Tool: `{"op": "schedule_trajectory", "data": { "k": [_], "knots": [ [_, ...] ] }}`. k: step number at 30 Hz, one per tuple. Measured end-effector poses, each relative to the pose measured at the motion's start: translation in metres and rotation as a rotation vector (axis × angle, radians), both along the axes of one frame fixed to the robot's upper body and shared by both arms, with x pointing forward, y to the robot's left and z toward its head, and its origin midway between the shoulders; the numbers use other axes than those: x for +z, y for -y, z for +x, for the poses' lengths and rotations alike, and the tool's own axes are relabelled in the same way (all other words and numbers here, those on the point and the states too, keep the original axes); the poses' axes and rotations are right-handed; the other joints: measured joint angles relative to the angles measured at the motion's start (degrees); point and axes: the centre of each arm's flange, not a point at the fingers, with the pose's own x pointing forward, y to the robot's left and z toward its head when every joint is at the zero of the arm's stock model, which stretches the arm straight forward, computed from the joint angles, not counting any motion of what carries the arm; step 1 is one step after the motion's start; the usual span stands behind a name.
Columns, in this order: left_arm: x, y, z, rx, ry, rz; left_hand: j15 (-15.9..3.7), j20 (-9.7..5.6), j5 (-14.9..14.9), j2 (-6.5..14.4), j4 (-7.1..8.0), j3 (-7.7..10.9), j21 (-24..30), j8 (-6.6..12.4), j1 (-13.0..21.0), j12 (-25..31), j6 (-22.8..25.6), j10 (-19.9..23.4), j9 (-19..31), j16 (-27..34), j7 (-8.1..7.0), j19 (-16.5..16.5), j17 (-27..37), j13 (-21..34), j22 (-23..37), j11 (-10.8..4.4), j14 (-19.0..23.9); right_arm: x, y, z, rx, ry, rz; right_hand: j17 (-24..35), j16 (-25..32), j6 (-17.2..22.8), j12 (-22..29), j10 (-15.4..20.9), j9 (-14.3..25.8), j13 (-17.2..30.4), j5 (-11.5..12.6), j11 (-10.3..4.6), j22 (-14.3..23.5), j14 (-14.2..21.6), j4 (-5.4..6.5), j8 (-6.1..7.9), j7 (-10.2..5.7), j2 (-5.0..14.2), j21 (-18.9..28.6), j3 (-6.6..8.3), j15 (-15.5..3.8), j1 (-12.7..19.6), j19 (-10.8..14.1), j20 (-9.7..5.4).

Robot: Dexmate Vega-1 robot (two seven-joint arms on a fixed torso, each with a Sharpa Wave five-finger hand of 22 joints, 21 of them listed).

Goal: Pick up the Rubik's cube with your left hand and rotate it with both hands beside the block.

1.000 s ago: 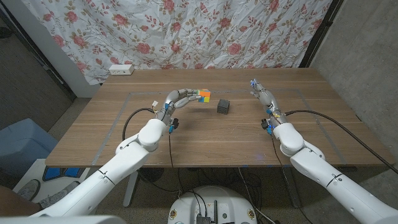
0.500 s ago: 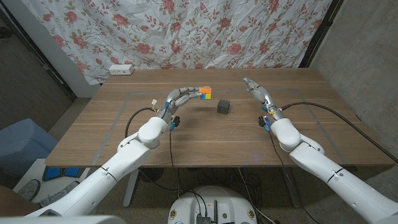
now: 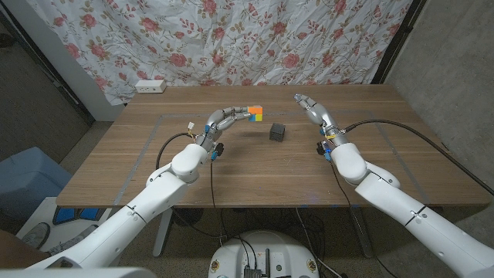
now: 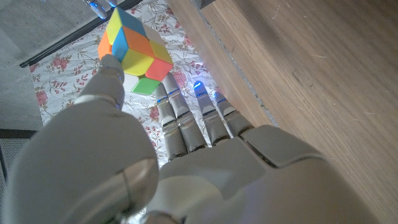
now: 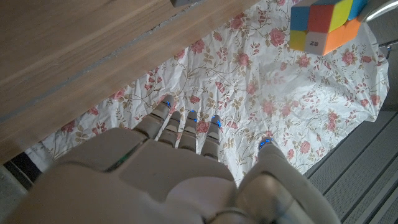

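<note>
Your left hand [image 3: 225, 118] grips the multicoloured Rubik's cube [image 3: 255, 114] at its fingertips, upper centre of frame, left of the dark grey block [image 3: 278, 133]; your right hand [image 3: 312, 110] hangs spread, holding nothing.

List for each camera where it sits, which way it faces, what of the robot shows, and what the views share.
Head view: above, facing down on the wooden table; both arms; left hand holds the multicoloured Rubik's cube, right hand open, small dark block between.
Left wrist view: along the left hand toward the cube.
Right wrist view: along the right hand toward the floral curtain.
Shared: all three show the cube.
</note>
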Motion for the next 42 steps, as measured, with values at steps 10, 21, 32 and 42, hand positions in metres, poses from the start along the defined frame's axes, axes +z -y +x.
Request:
{"op": "schedule_trajectory", "data": {
  "k": [10,21,32,42],
  "knots": [
    [0.0,0.001,0.002,-0.007,-0.006,-0.004,0.0,0.0,0.41,-0.01,-0.16,-0.3,0.0,-0.21,0.01,-0.19,0.0,0.02,0.04,-0.22,0.0,0.0,0.01,0.0,0.0,0.02,0.0,0.007,-0.013,-0.014,-0.087,0.016,-0.089,0.0,0.0,0.49,0.0,0.0,0.0,0.0,-0.44,0.0,0.0,-0.42,-0.56,0.0,-0.49,0.0,0.0,0.07,0.41,0.0,-0.08,0.91],
    [0.0,0.003,0.006,-0.01,-0.014,-0.005,0.0,0.12,0.41,-0.02,-0.16,-0.31,0.0,-0.44,0.02,-0.39,0.0,0.21,0.36,-0.22,0.0,-0.13,0.01,0.41,0.0,0.21,0.0,0.014,-0.026,-0.026,-0.173,0.034,-0.176,0.42,0.0,1.74,-0.2,-1.56,0.0,0.0,-0.78,-0.31,0.0,-2.08,-0.55,0.0,-1.73,-0.61,-0.45,0.07,1.42,-0.63,-1.52,1.51],
    [0.001,0.007,0.011,-0.018,-0.019,-0.004,0.0,0.2,0.41,-0.02,-0.23,-0.4,0.0,-0.54,0.03,-0.41,0.0,0.21,0.62,-0.22,0.0,-0.21,0.02,0.22,0.0,0.21,0.0,0.019,-0.036,-0.033,-0.235,0.053,-0.247,0.96,-0.5,2.24,-0.45,-3.56,0.0,0.0,-0.82,0.24,0.0,-5.01,-0.11,0.0,-2.22,0.22,-0.67,0.01,2.85,-2.51,-4.01,1.94],
    [0.001,0.01,0.015,-0.027,-0.027,-0.005,0.0,0.2,0.39,-0.02,-0.28,-0.49,0.0,-0.37,0.04,-0.19,0.31,0.54,0.62,-0.22,0.31,-0.2,0.02,0.49,0.0,0.54,0.0,0.022,-0.048,-0.039,-0.263,0.071,-0.303,1.49,-0.92,2.23,-0.67,-6.6,0.0,0.0,-0.82,0.2,0.0,-8.52,0.82,-0.72,-2.22,-0.22,-0.67,0.16,4.58,-4.03,-6.57,2.81]
  ]
}}
